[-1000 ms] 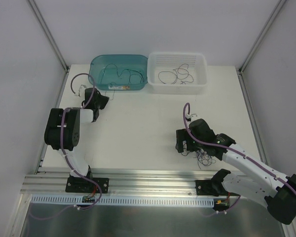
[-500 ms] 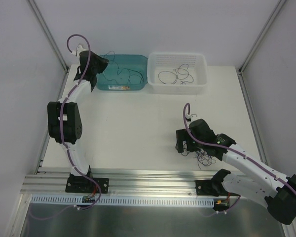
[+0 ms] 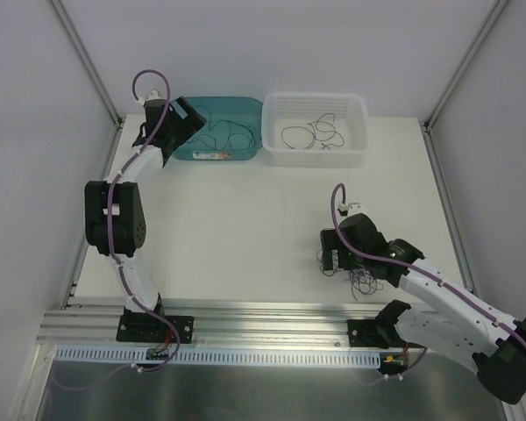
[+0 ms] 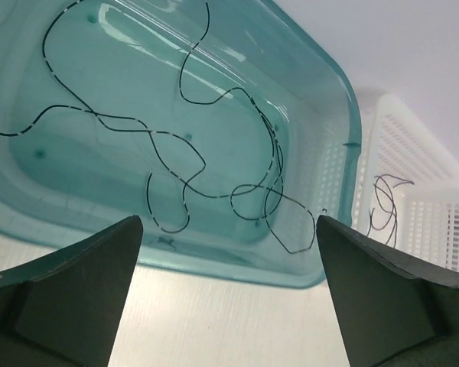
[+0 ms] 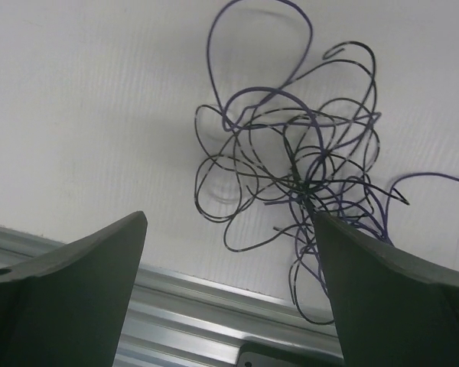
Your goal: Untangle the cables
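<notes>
A tangle of thin black and purple cables point(image 5: 306, 176) lies on the white table near the front edge, also seen from above point(image 3: 361, 281). My right gripper point(image 5: 229, 222) hangs open just left of the tangle point(image 3: 333, 260), nothing between its fingers. Loose cables point(image 4: 176, 145) lie curled in the teal bin point(image 3: 245, 154). More cables point(image 3: 311, 133) rest in the white basket point(image 3: 359, 110). My left gripper point(image 4: 228, 229) is raised at the bin's left end point(image 3: 186, 123), open and empty, facing into the bin point(image 4: 344, 99).
The white basket point(image 4: 436, 191) stands against the bin's right side at the back of the table. An aluminium rail point(image 5: 199, 302) runs along the near edge just below the tangle point(image 3: 263, 326). Enclosure posts and walls flank both sides.
My left arm rose from the table beside the bin to the bin's left end, and its jaws went from shut to open. The right gripper shifted slightly right.
</notes>
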Controlling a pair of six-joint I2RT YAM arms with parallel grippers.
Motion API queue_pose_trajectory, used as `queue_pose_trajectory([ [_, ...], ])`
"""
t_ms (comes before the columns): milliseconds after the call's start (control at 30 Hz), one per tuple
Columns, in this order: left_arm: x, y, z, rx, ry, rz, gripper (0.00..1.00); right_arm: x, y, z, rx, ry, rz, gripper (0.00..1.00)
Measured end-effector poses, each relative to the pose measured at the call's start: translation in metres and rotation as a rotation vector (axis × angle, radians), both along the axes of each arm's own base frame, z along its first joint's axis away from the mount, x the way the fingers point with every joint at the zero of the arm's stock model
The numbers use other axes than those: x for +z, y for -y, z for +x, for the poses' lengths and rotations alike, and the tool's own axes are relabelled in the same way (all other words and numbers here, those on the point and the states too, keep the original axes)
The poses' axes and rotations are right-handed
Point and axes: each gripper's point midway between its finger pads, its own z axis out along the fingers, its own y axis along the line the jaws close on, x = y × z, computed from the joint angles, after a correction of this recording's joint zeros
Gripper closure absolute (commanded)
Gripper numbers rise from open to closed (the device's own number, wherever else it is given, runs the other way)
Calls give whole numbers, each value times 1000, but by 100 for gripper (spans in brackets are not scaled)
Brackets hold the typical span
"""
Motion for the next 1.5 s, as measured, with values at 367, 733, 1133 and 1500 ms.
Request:
queue_pose_trajectory([
  [367, 87, 8, -121, -129, 130, 139, 1, -3, 63, 15, -332, -30, -53, 13],
  [733, 25, 33, -265, -366, -88, 137, 1, -32, 16, 23, -214, -166, 39, 50],
  [1133, 2, 40, -303, -506, -133, 169, 1, -11, -178, 58, 174, -188, 154, 54],
  [1500, -40, 87, -337, -719, -223, 145, 3, 29, -186, 65, 194, -69, 157, 32],
])
